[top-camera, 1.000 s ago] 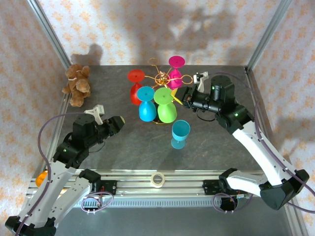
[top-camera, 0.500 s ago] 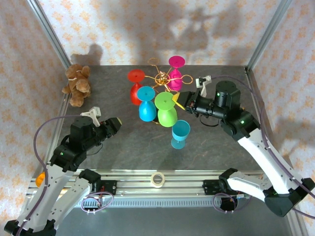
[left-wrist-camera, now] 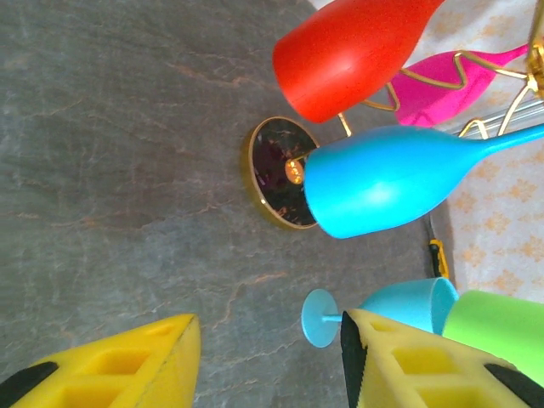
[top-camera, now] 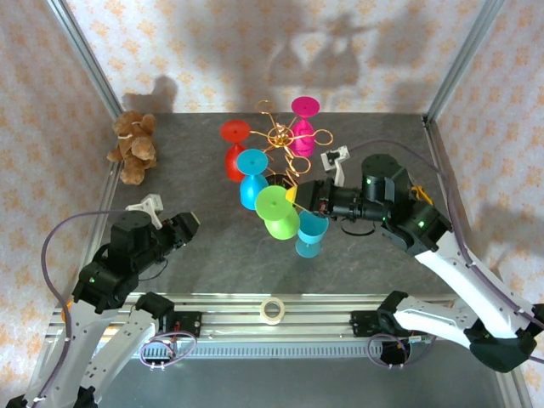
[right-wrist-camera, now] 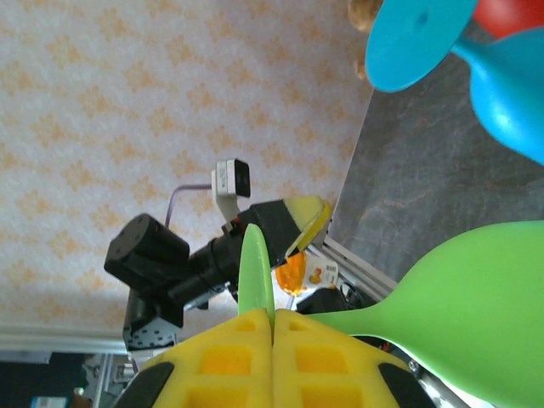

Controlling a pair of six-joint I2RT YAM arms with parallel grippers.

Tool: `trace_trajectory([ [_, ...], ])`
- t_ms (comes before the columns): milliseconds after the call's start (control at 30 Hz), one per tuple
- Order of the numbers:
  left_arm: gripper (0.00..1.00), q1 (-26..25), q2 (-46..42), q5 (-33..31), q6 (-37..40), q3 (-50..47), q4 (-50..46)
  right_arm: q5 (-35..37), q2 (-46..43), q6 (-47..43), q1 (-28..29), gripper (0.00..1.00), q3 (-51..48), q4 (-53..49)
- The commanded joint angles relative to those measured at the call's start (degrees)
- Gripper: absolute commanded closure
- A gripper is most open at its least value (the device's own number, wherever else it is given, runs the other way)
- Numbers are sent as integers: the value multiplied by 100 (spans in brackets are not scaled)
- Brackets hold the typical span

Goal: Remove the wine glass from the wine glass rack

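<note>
Green glass, 6 o'clock of rack, looks light, stiff, slick. Right fingers pinch the edge of its foot; left fingers half-open, empty.

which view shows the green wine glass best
Top external: the whole green wine glass shows, foot to bowl, held by the right gripper. Right wrist shows the foot edge-on, its rim clamped between the fingers, with the bowl cut off. Left wrist catches part of the bowl in its corner.
</note>
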Motion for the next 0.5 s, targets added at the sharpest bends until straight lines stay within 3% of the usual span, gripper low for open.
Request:
trace_trajectory([
  [0,52,-22,-105,-283,-43,190,-484,309,-134,-377,274,100,213,-160],
  [467,51,-22,-770,-259,-433,153,-1237,1366,422,-1424,2021,100,17,121],
])
